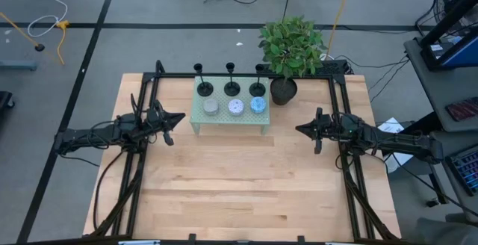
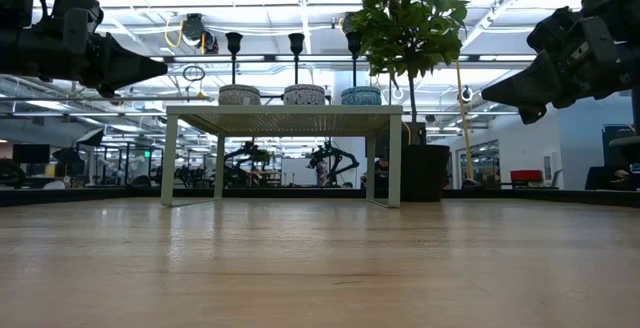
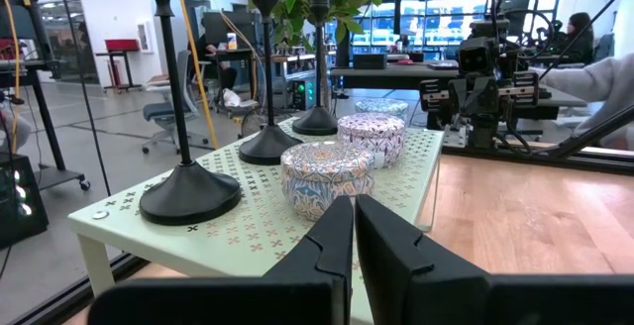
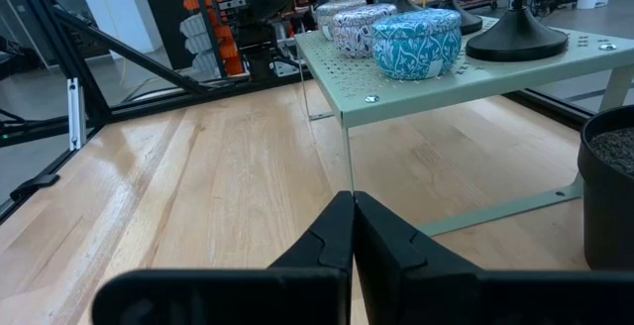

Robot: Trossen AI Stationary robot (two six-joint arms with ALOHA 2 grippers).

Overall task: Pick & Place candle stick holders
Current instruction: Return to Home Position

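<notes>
Three matte-black candle stick holders (image 1: 204, 88) (image 1: 232, 88) (image 1: 258, 89) stand on their disc bases in a row along the far side of a pale green perforated stand (image 1: 198, 115). They also show in the left wrist view (image 3: 188, 194) and the low view (image 2: 296, 43). My left gripper (image 1: 179, 116) is shut and empty, hovering left of the stand. My right gripper (image 1: 300, 129) is shut and empty, hovering right of the stand.
Three round patterned tins (image 1: 211, 107) (image 1: 235, 107) (image 1: 258, 104) sit on the stand in front of the holders. A potted plant in a black pot (image 1: 284, 90) stands just right of the stand. Bare wooden table (image 1: 239, 193) lies near. Black frame rails (image 1: 142, 163) run along both sides.
</notes>
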